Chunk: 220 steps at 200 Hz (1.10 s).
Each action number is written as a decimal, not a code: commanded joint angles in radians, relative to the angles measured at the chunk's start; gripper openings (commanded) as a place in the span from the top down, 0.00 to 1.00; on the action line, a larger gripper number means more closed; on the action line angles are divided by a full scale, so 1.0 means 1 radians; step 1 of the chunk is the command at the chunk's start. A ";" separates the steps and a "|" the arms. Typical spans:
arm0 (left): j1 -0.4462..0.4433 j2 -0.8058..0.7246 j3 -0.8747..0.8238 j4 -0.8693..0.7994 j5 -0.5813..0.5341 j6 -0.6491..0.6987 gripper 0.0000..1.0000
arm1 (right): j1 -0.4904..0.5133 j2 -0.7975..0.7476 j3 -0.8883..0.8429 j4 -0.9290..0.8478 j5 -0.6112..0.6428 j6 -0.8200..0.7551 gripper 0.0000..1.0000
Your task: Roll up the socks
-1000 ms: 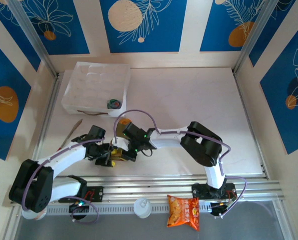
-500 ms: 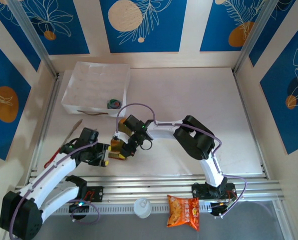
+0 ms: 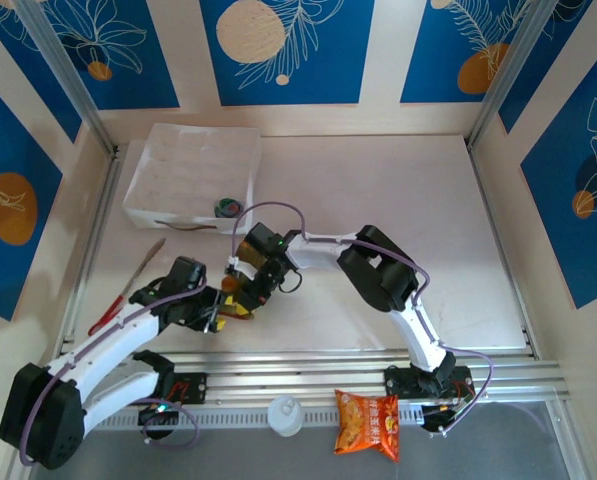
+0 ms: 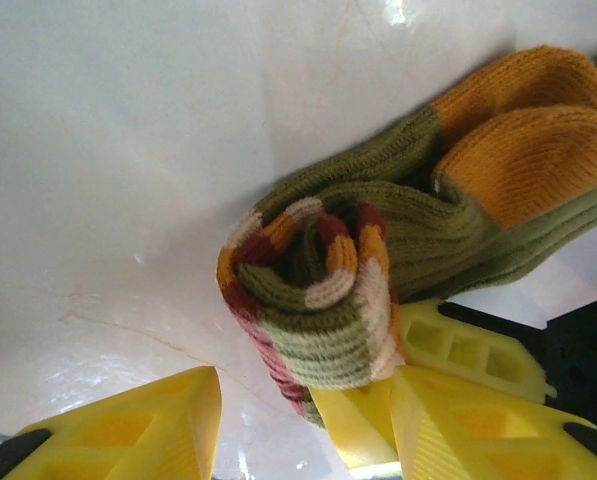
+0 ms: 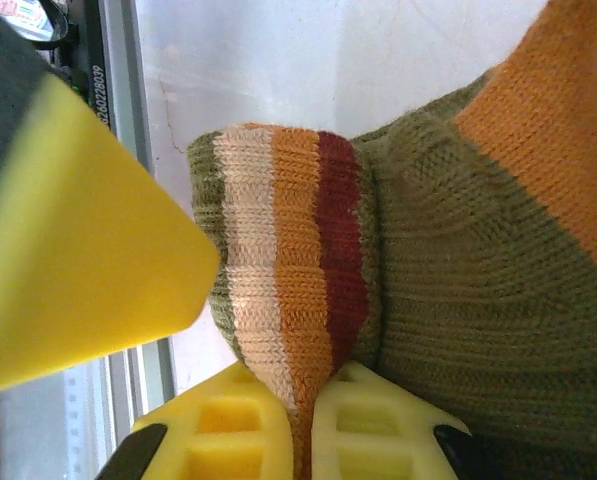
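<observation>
Since a second ago the right arm's elbow has folded in toward the tray (image 3: pixel 168 217), and the left pincer (image 4: pixel 306 400) has kept about the same gap. It stands half open about the roll's striped end, one finger clear of the wool. The right pincer (image 5: pixel 303 425) is clamped on the striped cuff of the olive sock (image 4: pixel 378 230), which lies part-rolled on the bench (image 3: pixel 378 200) just in front of the tray's near right corner. The left should probably close squarely on the whole coil before the right lets go, lest it spring loose. A red-handled tool (image 3: pixel 128 287) lies in front of the tray's left end, and a snack packet (image 3: pixel 368 423) lies well apart. Neither hinders, but the pincers crowd each other.
</observation>
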 commanded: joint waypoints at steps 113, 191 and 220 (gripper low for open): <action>-0.029 0.220 -0.057 -0.267 -0.089 -0.099 0.87 | 0.043 -0.185 -0.313 0.225 0.215 -0.090 0.74; -0.018 0.404 0.064 -0.275 -0.072 -0.096 0.88 | 0.142 -0.523 -0.576 0.507 0.597 -0.384 0.55; -0.015 0.437 0.083 -0.275 -0.058 -0.092 0.88 | 0.232 -0.523 -0.580 0.519 0.739 -0.490 0.54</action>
